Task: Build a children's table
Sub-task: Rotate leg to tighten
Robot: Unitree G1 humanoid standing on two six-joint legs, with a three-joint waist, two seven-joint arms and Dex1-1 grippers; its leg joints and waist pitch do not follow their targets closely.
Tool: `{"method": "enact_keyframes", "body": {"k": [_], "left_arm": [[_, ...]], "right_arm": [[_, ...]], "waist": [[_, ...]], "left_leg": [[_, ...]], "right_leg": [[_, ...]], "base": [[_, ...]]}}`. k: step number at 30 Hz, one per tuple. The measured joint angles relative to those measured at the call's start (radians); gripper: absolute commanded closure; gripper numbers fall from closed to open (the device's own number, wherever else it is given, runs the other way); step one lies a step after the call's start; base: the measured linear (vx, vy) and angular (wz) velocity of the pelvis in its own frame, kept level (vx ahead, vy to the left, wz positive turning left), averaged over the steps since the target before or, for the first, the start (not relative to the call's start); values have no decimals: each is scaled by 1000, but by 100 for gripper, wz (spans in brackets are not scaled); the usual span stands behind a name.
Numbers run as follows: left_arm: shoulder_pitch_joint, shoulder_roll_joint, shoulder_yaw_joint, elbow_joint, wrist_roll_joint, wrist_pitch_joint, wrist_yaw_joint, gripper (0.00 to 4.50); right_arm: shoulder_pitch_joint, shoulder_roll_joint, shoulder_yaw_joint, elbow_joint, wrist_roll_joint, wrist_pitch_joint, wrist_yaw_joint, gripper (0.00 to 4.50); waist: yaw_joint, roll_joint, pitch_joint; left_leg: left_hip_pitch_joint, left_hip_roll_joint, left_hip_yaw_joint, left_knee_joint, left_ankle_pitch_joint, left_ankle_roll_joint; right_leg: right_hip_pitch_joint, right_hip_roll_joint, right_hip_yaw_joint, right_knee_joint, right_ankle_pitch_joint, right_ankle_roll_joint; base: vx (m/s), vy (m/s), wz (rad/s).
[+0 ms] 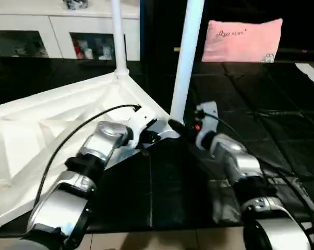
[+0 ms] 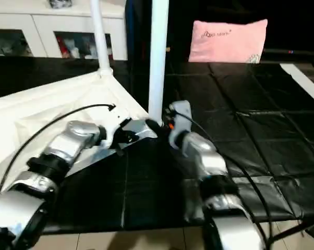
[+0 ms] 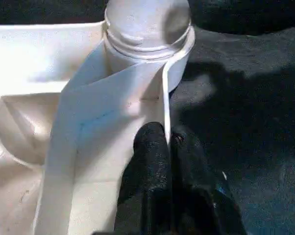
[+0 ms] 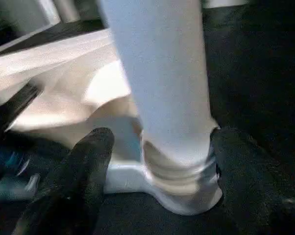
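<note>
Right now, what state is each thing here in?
White plastic table top: upside down, ribbed underside up.
Near white tube leg: upright in its corner socket.
Far white tube leg: upright in its socket.
Left hand: shut on the rim.
Right hand: open around the near leg's base.
Pink pillow: lying behind.

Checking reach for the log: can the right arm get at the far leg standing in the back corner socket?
Probably not as things stand: the right gripper straddles the near leg, which stands between it and the far leg.
</note>
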Motion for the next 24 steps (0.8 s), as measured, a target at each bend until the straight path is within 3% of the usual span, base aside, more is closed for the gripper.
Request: {"method": "enact_keyframes", "body": {"k": [3, 7, 12, 17, 24], "left_arm": [[22, 48, -14, -33, -5, -44, -89, 450], [44, 99, -42, -57, -16, -113, -225, 450], [70, 159, -77, -101, -44, -146, -403, 450], [71, 194, -105, -119, -44, -156, -508, 450], [71, 213, -144, -150, -43, -169, -581, 450]], "right_arm": [[37, -61, 35, -55, 8, 1, 122, 59], [46, -132, 88, -110, 8, -8, 263, 26], [46, -206, 129, -134, -2, -71, 414, 26], [46, -250, 179, -134, -1, -101, 573, 26], [38, -259, 233, -124, -1, -114, 688, 89]], "waist": [[5, 0, 0], [16, 0, 0], [41, 0, 0], [49, -1, 1], [61, -2, 1]], "left_leg": [[-9, 0, 0, 0, 2, 4], [-10, 0, 0, 1, 2, 5], [-10, 1, 1, 4, 2, 6], [-10, 1, 1, 8, 1, 6], [-11, 2, 1, 14, 1, 5]], "right_leg": [[-8, 0, 0, 1, 0, 0], [-9, -1, -1, -1, 0, 0], [-10, -1, -1, 0, 0, 0], [-10, -2, -1, 2, 0, 0], [-10, -2, -1, 8, 0, 0]], "base": [[0, 0, 0], [0, 0, 0], [0, 0, 0], [0, 0, 0], [0, 0, 0]]}}
